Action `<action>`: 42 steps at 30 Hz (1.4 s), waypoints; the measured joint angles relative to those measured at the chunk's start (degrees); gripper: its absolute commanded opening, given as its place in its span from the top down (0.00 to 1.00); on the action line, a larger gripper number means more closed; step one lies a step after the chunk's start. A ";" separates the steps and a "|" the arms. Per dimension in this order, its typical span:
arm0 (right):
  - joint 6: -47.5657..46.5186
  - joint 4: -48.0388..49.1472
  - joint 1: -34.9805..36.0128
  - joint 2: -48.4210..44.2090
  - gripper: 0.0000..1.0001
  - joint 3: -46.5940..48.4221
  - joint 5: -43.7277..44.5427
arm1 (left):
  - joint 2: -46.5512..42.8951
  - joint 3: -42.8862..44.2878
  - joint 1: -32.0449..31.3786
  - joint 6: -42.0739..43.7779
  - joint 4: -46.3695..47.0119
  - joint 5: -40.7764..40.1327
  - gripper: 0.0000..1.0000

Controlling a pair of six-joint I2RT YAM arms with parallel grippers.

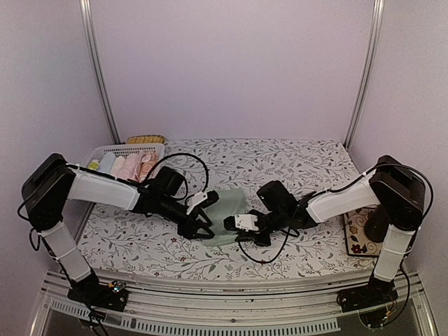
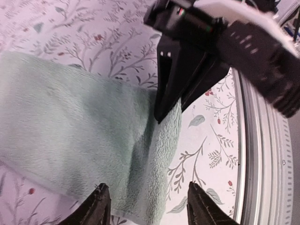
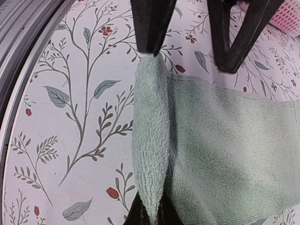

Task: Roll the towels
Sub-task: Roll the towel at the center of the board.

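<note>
A pale mint green towel [image 1: 229, 210] lies flat on the flowered table cover between the two arms. Its near edge is folded up into a narrow ridge [image 3: 150, 140]. My right gripper [image 3: 152, 213] is shut on one end of that ridge, and in the left wrist view the right gripper [image 2: 159, 116] pinches the ridge [image 2: 161, 150] from the far side. My left gripper [image 2: 150, 208] is open, its fingers [image 3: 147, 28] standing either side of the ridge's other end with nothing held. From above, the left gripper [image 1: 199, 225] and the right gripper [image 1: 233, 224] almost meet at the towel's front edge.
A white lattice basket [image 1: 155, 148] at the back left holds several rolled cloths [image 1: 129, 166], pink and cream. A yellowish brush-like thing [image 1: 145, 139] lies behind it. A dark patterned mat [image 1: 355, 234] sits by the right arm's base. The metal table rail [image 2: 262, 154] runs close to the towel.
</note>
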 measured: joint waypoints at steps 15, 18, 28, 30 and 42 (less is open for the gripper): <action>17.49 -8.85 -5.40 6.36 0.98 6.51 -12.41 | -18.47 -19.93 -15.19 5.70 25.18 -33.27 0.45; 20.79 -9.57 -6.82 7.48 0.98 7.45 -15.43 | -17.97 -20.65 -17.59 8.85 28.48 -38.86 0.45; 27.50 -16.70 -10.75 13.11 0.98 14.67 -23.82 | -2.14 -19.98 -24.94 20.04 37.44 -52.17 0.47; 28.22 -17.81 -11.04 13.81 0.98 15.47 -24.83 | 0.72 -19.80 -26.36 21.84 39.87 -54.66 0.47; 29.33 -20.41 -11.19 14.38 0.98 16.72 -25.79 | 6.71 -16.52 -27.76 28.33 44.83 -65.53 0.61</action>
